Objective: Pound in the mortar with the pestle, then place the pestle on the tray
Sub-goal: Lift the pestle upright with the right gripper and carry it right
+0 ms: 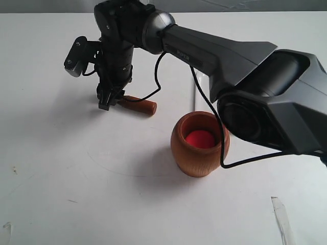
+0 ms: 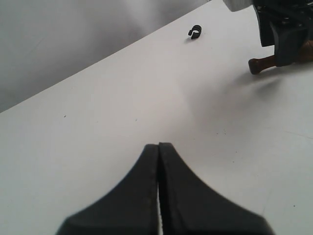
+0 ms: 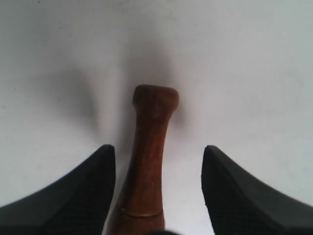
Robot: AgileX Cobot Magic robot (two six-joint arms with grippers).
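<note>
We see the jaws of the right gripper (image 1: 108, 103) spread around the pestle (image 1: 142, 106), upper left; the left gripper (image 2: 159, 146) has its jaws pressed together.

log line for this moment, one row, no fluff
right pincer: open, straddling pestle | pestle: lying on table, ungripped | left pincer: shut, empty | mortar: upright, apart from pestle

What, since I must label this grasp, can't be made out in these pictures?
Tray: in no view; the right arm blocks much of the exterior view.
Pestle: knobbed end hidden behind the right gripper in the exterior view; thick end cut off by the right wrist view's edge.
Small black object, left wrist view: too small to identify.
Mortar, exterior view: red inside, bottom or contents unclear.
</note>
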